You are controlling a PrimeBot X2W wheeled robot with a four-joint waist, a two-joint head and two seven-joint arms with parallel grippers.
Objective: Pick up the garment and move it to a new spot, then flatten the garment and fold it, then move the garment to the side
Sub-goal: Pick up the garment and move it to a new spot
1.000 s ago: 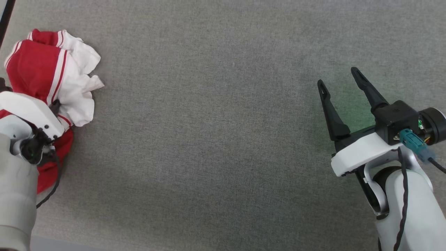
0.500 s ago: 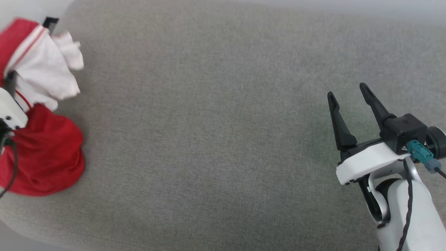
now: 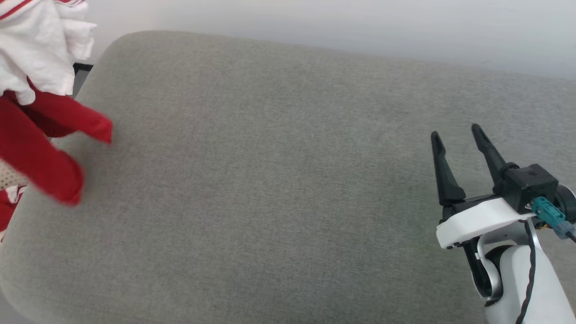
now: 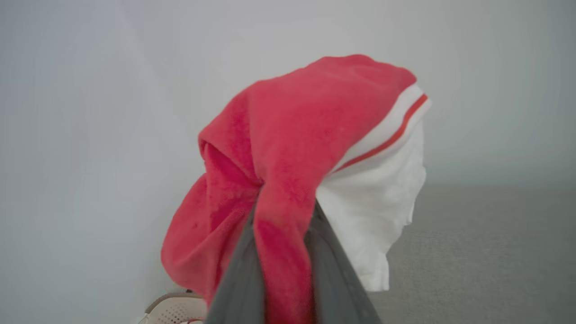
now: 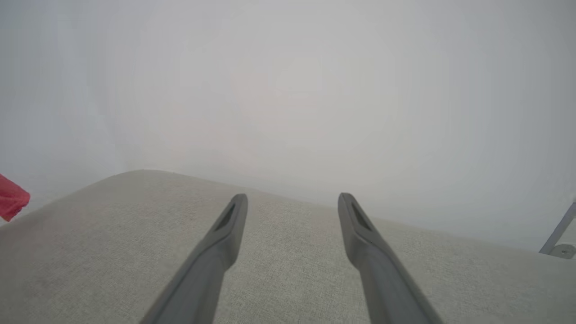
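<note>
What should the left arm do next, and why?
Probably carry the garment rightward over the middle of the grey cushion and lower it. It hangs bunched from the left claw, which is shut on its red fabric, at the cushion's left edge; the right claw stands open, holding nothing.

bare rm: grey fabric cushion (image 3: 288, 189), pale wall (image 3: 324, 22)

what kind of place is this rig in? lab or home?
Indoors, likely a home-style room or a mock-up of one: a grey upholstered cushion with rounded corners, a plain pale wall behind it, and what looks like a laundry basket beside the cushion.
</note>
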